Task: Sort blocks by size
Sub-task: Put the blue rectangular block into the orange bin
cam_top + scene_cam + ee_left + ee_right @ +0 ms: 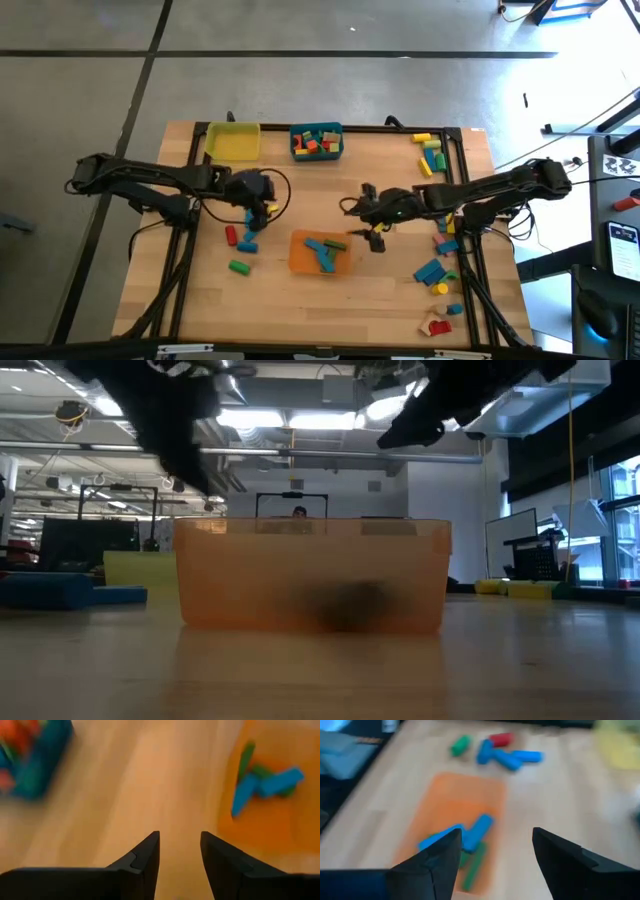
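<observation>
Blocks [434, 272] lie scattered over the counter [330, 310] and in two of the three bins. The right fingers [376, 238] stand open and empty (nothing between them in the right wrist view), just beyond the orange bin's [299, 262] right edge, with bare wood under them. The left fingers [150, 857] are parted with a narrow gap and hold nothing; ahead of them runs an open strip of counter between the teal bin [317, 154] and the orange bin.

Inside the orange bin, ahead of and below the right fingers, lie two blue blocks [470, 836] and at least one green block [474, 865], overlapping.

Beyond the bin from the right fingers, a loose group sits on open wood: one green cylinder [460, 745], one red cylinder [500, 739], and two or three blue cylinders [509, 757] touching each other.

The teal bin holds a mixed heap I cannot count. The yellow bin [233, 141] shows no blocks.

Behind the right fingers, along the counter's right edge, the rest of the blocks crowd close to the frame rail; the near counter edge has free room.
</observation>
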Action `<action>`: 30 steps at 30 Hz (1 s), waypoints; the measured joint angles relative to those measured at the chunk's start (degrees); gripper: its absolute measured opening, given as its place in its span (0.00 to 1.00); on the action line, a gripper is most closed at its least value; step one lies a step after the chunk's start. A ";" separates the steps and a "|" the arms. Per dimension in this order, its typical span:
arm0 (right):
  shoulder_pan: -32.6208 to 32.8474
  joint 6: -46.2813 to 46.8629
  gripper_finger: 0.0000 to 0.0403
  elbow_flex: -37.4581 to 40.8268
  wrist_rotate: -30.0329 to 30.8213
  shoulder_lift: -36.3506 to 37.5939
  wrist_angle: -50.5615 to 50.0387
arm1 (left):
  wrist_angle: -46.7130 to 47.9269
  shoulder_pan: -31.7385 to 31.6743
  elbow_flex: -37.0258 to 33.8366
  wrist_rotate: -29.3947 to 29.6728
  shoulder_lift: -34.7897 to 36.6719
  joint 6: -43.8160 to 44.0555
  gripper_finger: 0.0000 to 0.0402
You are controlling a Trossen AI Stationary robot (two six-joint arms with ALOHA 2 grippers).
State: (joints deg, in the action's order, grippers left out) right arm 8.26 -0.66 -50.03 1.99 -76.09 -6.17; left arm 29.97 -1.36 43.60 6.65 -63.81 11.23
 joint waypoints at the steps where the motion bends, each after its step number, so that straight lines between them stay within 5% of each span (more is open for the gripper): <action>1: -0.03 -0.34 0.60 0.88 2.38 0.94 0.50 | 2.21 0.77 0.00 0.02 -0.11 2.48 0.32; 8: -0.05 -1.32 0.60 4.12 13.33 2.99 6.34 | 8.10 4.75 0.00 0.40 -2.14 12.52 0.32; 15: -0.05 -1.28 0.60 4.12 14.92 2.99 6.77 | 15.02 5.79 -0.05 5.18 -8.29 18.12 0.32; 30: -0.03 -1.15 0.60 4.12 14.92 2.77 5.96 | 13.38 6.31 -0.07 0.89 -17.37 18.84 0.32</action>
State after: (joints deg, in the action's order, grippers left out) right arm 8.23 -1.80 -45.91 16.91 -73.32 -0.21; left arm 43.35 4.95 43.53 7.55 -81.19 30.07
